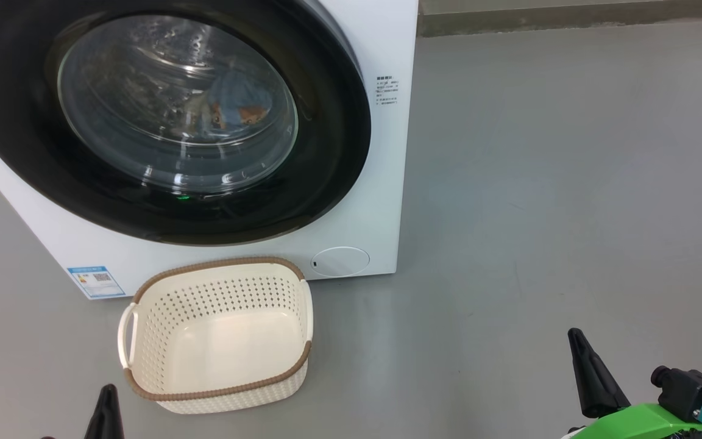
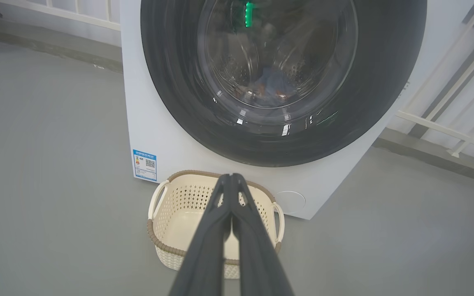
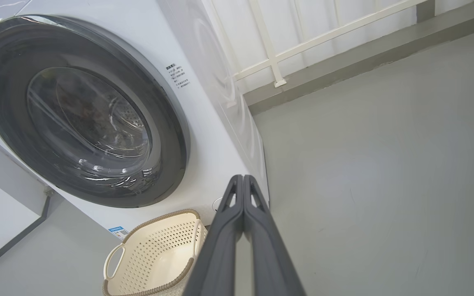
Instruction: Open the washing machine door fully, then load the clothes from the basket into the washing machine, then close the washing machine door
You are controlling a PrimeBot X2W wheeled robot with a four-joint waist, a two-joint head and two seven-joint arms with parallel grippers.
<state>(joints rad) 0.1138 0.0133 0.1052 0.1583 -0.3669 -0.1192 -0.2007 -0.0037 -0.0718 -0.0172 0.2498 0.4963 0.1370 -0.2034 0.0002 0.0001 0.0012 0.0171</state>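
The white washing machine [image 1: 381, 183] stands ahead with its round black door [image 1: 22, 122] shut flat against the front. Through the glass window, light-blue clothes [image 1: 235, 100] with orange bears lie inside the drum. On the floor in front sits the cream basket [image 1: 217, 335] with a brown rim, nothing inside it. My left gripper [image 2: 232, 177] is shut with nothing in it, hovering short of the basket [image 2: 167, 213]. Off to the machine's right, above bare floor, my right gripper [image 3: 243, 179] is shut, holding nothing.
A blue label sticker [image 1: 96, 281] and a round white flap [image 1: 340, 261] mark the machine's lower front. Grey floor [image 1: 570, 183] spreads wide to the right. A white railing [image 3: 270, 61] and a low kerb run behind the machine.
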